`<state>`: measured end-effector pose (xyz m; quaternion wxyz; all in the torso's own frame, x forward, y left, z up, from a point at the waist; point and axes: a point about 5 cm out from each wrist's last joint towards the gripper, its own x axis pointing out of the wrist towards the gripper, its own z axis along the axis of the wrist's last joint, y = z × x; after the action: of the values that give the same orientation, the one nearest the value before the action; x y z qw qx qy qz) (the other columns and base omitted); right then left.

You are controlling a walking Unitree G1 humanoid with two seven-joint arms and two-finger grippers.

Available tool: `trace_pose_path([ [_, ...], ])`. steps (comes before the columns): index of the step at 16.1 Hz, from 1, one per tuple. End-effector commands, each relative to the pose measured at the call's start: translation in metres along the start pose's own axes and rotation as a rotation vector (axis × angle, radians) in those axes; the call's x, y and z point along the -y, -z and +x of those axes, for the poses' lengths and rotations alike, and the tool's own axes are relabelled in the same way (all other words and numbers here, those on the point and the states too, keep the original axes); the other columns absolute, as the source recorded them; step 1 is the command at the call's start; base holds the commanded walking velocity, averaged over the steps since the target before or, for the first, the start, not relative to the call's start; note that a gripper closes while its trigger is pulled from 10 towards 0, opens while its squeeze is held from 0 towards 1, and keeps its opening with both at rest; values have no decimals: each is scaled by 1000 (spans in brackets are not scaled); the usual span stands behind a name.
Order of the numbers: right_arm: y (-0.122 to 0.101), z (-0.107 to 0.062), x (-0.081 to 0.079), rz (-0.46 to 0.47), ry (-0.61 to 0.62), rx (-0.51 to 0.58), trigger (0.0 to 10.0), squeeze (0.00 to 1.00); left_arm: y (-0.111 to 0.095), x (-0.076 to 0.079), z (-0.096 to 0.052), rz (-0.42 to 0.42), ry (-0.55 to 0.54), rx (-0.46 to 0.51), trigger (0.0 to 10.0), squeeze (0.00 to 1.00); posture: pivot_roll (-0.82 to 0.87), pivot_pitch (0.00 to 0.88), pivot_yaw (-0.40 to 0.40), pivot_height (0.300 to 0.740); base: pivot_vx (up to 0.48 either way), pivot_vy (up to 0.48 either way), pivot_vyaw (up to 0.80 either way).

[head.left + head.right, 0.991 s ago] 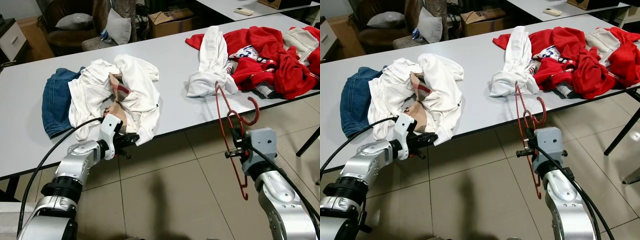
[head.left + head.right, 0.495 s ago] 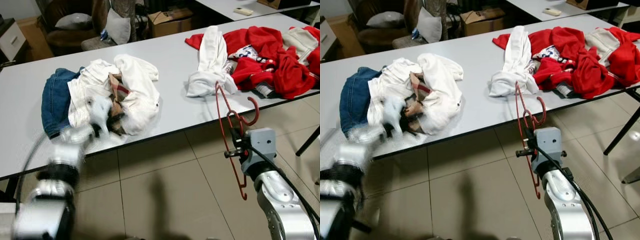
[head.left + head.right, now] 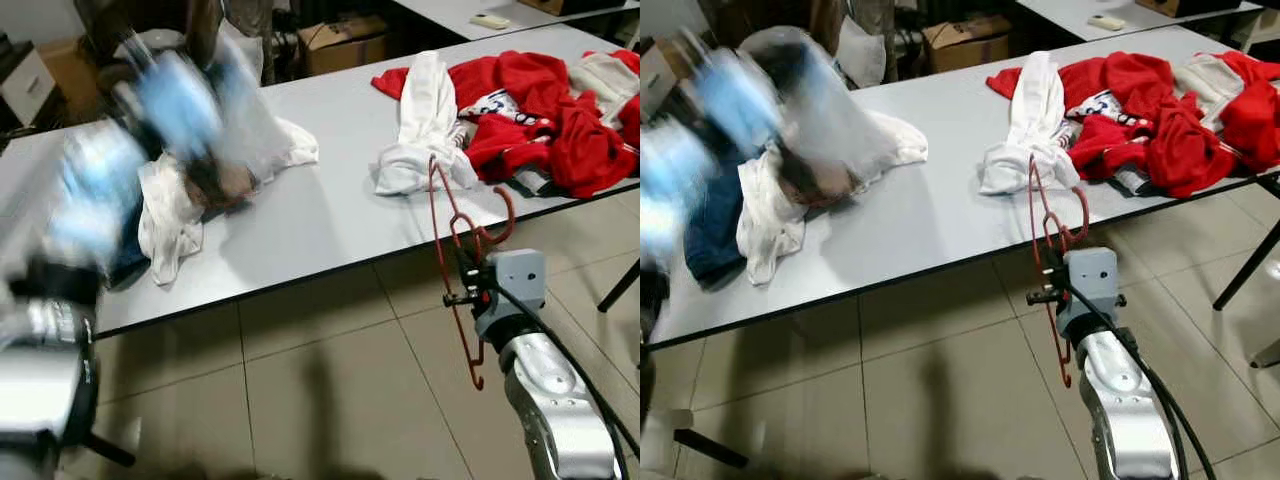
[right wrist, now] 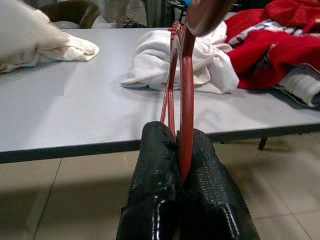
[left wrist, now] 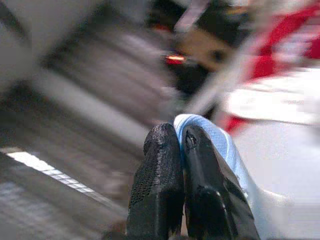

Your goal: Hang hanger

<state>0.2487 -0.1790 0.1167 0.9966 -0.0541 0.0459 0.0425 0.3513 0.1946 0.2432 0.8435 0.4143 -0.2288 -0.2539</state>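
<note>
So the right gripper point(image 3: 468, 296) has its two black fingers point(image 4: 160, 165) clamped tight on a thin red wire hanger point(image 3: 455, 255), holding it upright out over the tiled floor point(image 3: 330, 390), just off the near edge of the long grey bench point(image 3: 330, 205). The hanger's hook end sits up near the bench edge, right below a crumpled white garment point(image 3: 420, 120) lying on the bench. Beside that white garment, further along the bench away from the left arm, there's a big heap of red clothes point(image 3: 545, 115).

The left gripper point(image 5: 182, 150) is up high above the far end of the bench from the red heap, and the head views are badly motion-blurred there. In the left wrist view its fingers are pressed together with a bit of pale blue fabric point(image 5: 210, 142) pinched between them. Under it on the bench sits a pile of white clothing point(image 3: 175, 215), partly smeared by the blur.
</note>
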Motion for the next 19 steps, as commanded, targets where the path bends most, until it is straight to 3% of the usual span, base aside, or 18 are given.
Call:
trace_pose_path([
  [1, -3, 2, -3, 3, -11, 19, 10000, 0, 8, 19, -10, -29, 69, -33, 0, 0, -149, 0, 144, 740, 0, 0, 0],
  [2, -3, 2, -2, 3, -13, 20, 10000, 0, 16, 41, -25, -78, 134, -76, 0, 0, -148, 0, 134, 740, 0, 0, 0],
  [4, -4, 6, -2, -11, -39, 19, 10000, 0, 35, 85, -50, -233, 384, -232, 0, 0, -139, 0, 104, 740, 0, 0, 0],
  [6, -6, 10, -2, -20, -54, 24, 10000, 0, 40, 94, -53, -255, 426, -275, 0, 0, -140, 0, 93, 740, 0, 0, 0],
  [9, -7, 13, 0, -29, -57, 28, 10000, 0, 45, 91, -46, -256, 360, -330, 0, 0, -145, 0, 91, 740, 0, 0, 0],
  [11, -6, 13, 0, -32, -60, 24, 10000, 0, 64, 73, -40, -313, 177, -477, 0, 0, -148, 0, 88, 740, 0, 0, 0],
  [13, -7, 14, -2, -33, -67, 28, 10000, 0, 72, 34, -27, -290, 21, -535, 0, 0, -146, 0, 79, 740, 0, 0, 0],
  [14, -10, 17, -2, -35, -72, 40, 10000, 0, 62, -18, -9, -193, -103, -517, 0, 0, -147, 0, 77, 740, 0, 0, 0],
  [15, -12, 19, 0, -37, -66, 50, 10000, 0, 44, -54, 5, -132, -196, -449, 0, 0, -154, 0, 82, 740, 0, 0, 0],
  [16, -15, 19, 4, -37, -46, 67, 10000, 0, 4, -94, 27, -81, -290, -261, 0, 0, -161, 0, 90, 740, 0, 0, 0],
  [18, -16, 17, 8, -31, -22, 75, 10000, 0, -31, -104, 43, -96, -270, -50, 0, 0, -166, 0, 96, 740, 0, 0, 0],
  [19, -15, 15, 10, -28, -9, 73, 10000, 0, -46, -94, 52, -127, -178, 70, 0, 0, -172, 0, 101, 740, 0, 0, 0],
])
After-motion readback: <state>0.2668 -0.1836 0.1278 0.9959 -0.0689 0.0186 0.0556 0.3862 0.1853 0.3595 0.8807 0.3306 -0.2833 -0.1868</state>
